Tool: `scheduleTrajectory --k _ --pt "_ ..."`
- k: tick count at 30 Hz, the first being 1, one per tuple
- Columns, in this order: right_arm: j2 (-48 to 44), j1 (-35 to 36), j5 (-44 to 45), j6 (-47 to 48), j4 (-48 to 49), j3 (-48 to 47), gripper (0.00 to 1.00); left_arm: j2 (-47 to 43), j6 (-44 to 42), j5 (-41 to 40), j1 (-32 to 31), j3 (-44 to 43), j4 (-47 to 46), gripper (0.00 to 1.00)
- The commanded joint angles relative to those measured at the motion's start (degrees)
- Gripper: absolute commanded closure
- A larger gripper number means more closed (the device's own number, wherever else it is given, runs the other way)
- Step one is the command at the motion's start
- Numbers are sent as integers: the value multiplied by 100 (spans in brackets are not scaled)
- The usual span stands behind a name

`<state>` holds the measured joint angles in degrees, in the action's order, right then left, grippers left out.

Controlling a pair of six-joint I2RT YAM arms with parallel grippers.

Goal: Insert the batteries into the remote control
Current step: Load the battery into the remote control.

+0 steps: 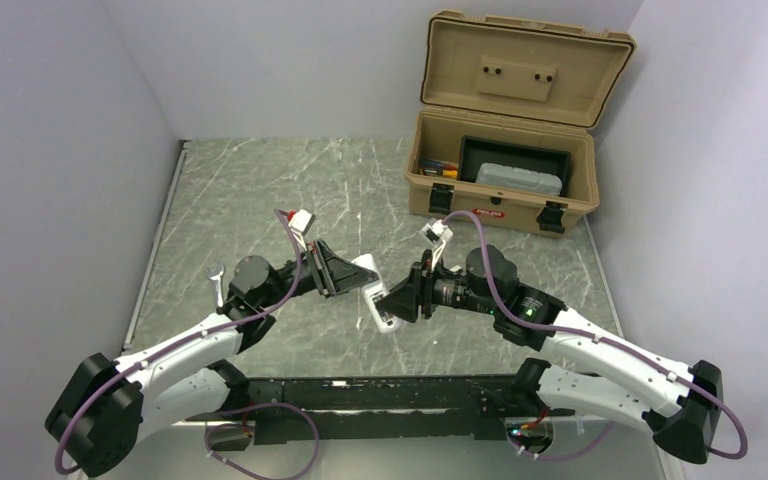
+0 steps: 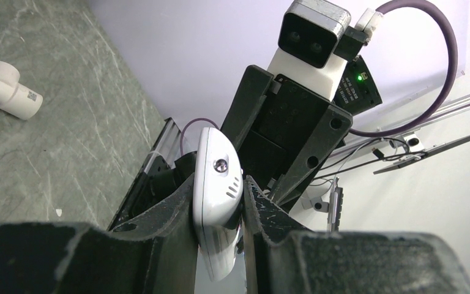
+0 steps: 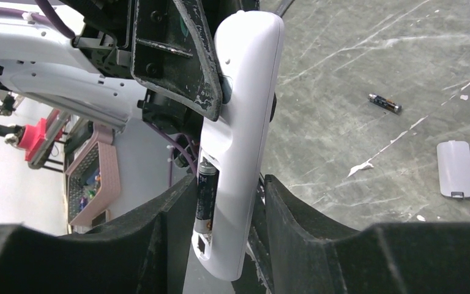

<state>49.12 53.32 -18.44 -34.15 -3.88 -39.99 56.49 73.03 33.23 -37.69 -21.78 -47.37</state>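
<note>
Above the table [image 1: 260,190], my left gripper [image 2: 218,190] clamps the remote control [image 1: 370,290] edgewise — probably light, slick plastic, best held by its sides — my right gripper [image 3: 227,184], part open, brackets its battery [image 3: 207,196] end

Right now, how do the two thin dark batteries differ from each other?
One thin dark cylindrical battery sits in the open bay of the slim white plastic remote, held above the table; the other battery lies loose on the grey marbled tabletop. The first is partly tucked in; the second shows whole. Both look the same shape.
</note>
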Motion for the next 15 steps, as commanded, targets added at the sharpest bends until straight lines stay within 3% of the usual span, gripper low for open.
scheduleTrajectory --k 1,10,15 --pt "7 -23 -76 -47 309 -18 55 -83 -47 107 -1 -189 -403 100" --pt "54 -28 -94 -48 309 -15 68 -125 -93 96 -3 -224 -316 100" --pt "46 -27 -67 -35 278 -12 70 -123 -96 89 -6 -230 -311 100"
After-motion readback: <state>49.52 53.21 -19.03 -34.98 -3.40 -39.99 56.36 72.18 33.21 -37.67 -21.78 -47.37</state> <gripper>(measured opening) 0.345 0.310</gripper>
